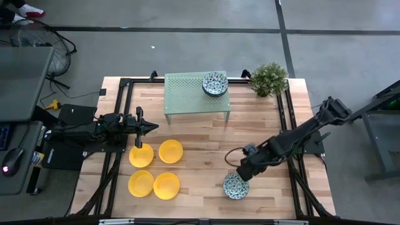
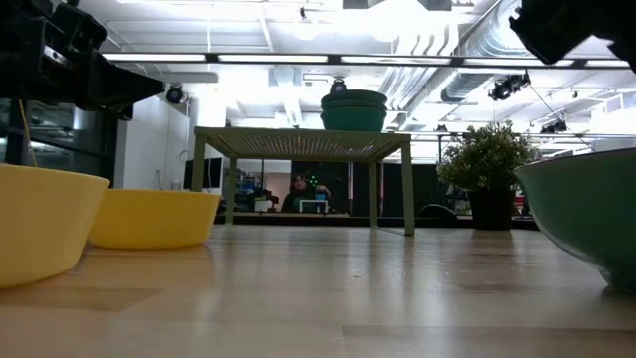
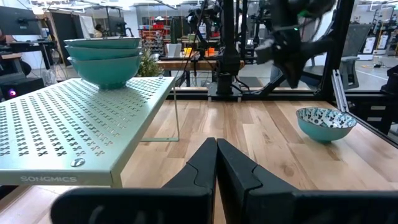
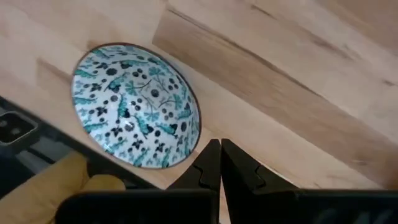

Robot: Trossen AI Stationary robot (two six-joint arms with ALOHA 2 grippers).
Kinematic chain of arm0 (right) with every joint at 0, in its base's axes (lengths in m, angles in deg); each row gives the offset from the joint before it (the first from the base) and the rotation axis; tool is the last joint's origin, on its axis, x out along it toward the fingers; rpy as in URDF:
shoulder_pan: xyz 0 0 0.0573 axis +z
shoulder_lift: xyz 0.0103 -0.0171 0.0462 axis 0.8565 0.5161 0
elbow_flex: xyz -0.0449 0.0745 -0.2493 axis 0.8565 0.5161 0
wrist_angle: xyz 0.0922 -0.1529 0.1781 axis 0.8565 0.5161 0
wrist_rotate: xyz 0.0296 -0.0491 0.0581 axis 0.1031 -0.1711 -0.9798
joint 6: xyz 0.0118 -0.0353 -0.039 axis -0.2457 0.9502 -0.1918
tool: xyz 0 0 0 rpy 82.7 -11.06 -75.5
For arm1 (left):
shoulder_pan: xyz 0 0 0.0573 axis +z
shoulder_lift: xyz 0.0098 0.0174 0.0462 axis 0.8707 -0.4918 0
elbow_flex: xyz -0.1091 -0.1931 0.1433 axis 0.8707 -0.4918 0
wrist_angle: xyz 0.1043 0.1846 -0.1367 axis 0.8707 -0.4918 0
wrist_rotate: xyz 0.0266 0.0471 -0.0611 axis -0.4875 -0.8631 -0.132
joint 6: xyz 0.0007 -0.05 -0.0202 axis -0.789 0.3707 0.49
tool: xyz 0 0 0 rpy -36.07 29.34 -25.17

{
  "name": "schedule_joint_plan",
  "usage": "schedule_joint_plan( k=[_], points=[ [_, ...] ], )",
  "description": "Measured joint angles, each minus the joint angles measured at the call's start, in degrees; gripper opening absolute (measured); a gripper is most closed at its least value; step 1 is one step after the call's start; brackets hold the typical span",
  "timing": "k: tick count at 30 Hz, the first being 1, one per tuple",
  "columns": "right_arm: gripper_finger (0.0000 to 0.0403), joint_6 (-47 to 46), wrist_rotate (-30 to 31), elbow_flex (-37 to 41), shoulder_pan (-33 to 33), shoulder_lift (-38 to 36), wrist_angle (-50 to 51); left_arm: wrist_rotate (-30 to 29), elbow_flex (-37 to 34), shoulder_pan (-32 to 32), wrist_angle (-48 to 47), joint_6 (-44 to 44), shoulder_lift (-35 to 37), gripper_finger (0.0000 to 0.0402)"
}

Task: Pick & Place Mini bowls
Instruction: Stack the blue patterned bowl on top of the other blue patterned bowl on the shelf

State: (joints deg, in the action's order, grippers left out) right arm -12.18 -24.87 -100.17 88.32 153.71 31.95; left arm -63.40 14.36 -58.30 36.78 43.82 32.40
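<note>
Left gripper [image 1: 152,127], fingers closed on nothing, hovers beside four yellow bowls [image 1: 154,169] on the table [image 1: 200,156]. Patterned bowls [image 1: 214,84] sit stacked on the rack [image 1: 187,94]. Right gripper [image 1: 240,173], fingers closed and empty, hangs just beside one patterned bowl [image 1: 236,185] on the table.

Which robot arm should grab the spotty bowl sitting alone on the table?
Probably the right arm. The right gripper hangs just beside the patterned bowl, fingers shut. The left gripper is far off, by the yellow bowls.
</note>
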Motion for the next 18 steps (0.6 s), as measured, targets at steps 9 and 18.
schedule_joint_plan(
  k=[9,18],
  points=[
    [0.0042,-3.1,-0.3,-1.3,2.7,6.3,-3.1,0.0,0.0,0.0,0.0,0.0,0.0,0.0007],
    [0.0155,-3.0,-0.3,-2.5,2.8,9.8,-3.7,0.0,0.0,0.0,0.0,0.0,0.0,0.0007]
  ],
)
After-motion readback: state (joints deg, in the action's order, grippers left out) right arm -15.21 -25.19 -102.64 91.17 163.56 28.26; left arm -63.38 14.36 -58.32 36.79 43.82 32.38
